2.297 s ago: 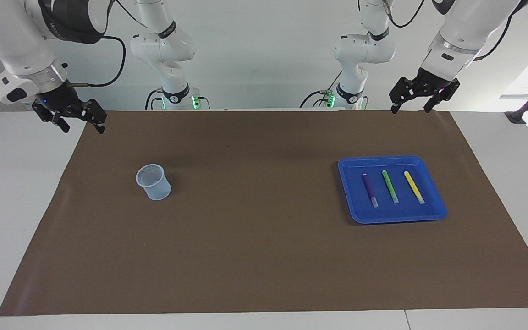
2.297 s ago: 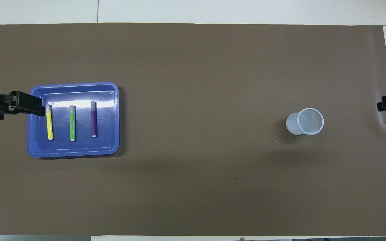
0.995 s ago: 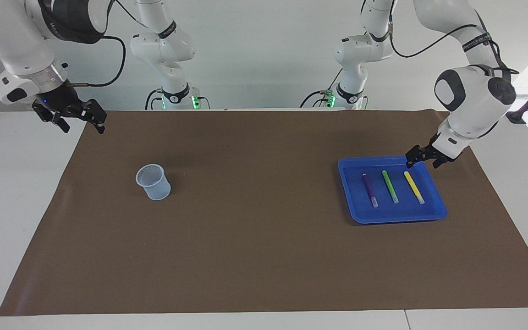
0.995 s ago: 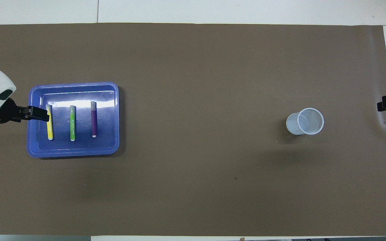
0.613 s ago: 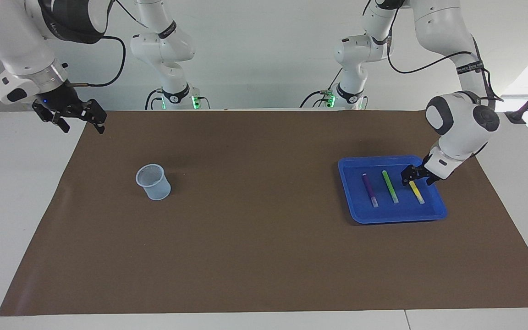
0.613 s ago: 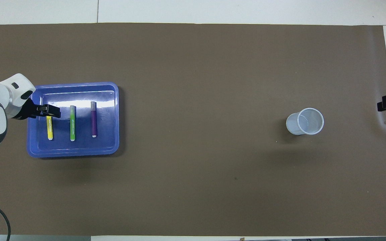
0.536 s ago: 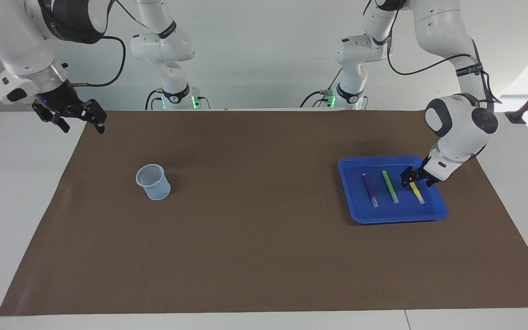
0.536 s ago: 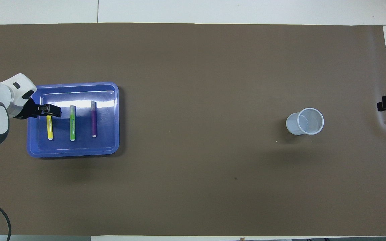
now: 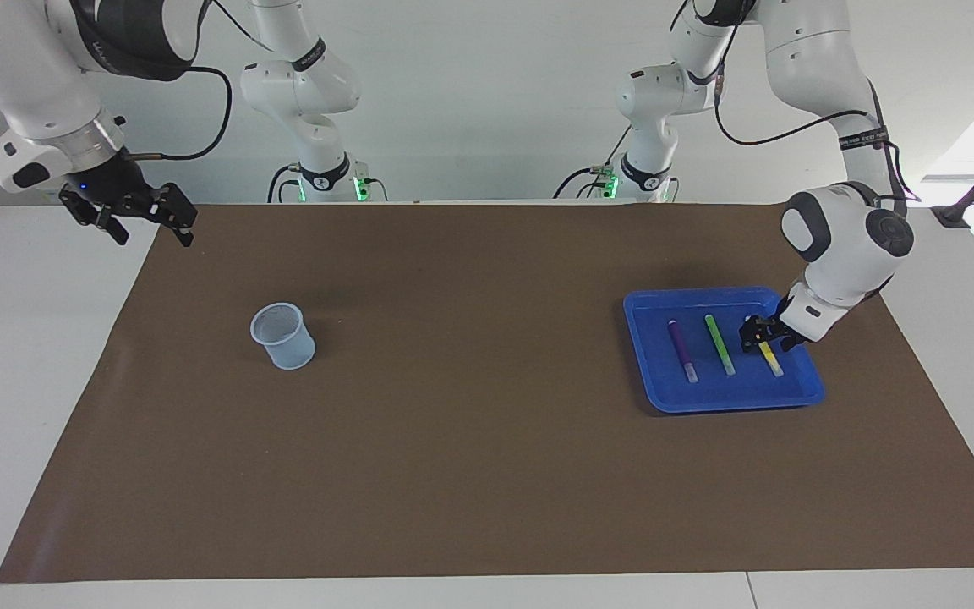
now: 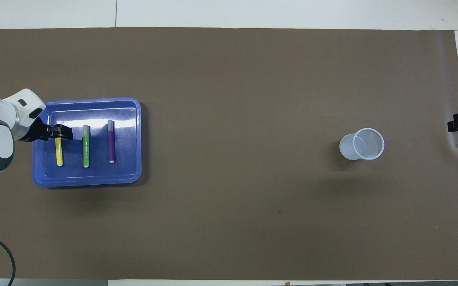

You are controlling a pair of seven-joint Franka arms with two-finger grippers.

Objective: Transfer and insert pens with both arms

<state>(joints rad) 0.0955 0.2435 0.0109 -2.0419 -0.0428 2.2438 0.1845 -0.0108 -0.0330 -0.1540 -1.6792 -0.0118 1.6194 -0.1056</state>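
Note:
Three pens lie side by side in a blue tray toward the left arm's end of the table: purple, green and yellow. My left gripper is down in the tray at the yellow pen and covers one end of it. In the overhead view the left gripper sits over the yellow pen, beside the green pen and the purple pen. My right gripper waits open and empty in the air at the right arm's end of the mat.
A pale mesh cup stands upright on the brown mat toward the right arm's end; it also shows in the overhead view. The white bases of my own two arms, with green lights, stand at the robots' edge of the table.
My left arm has swung down from above the mat's edge into the tray and lowered its gripper onto the yellow pen. The pens, the cup and the right arm have not moved.

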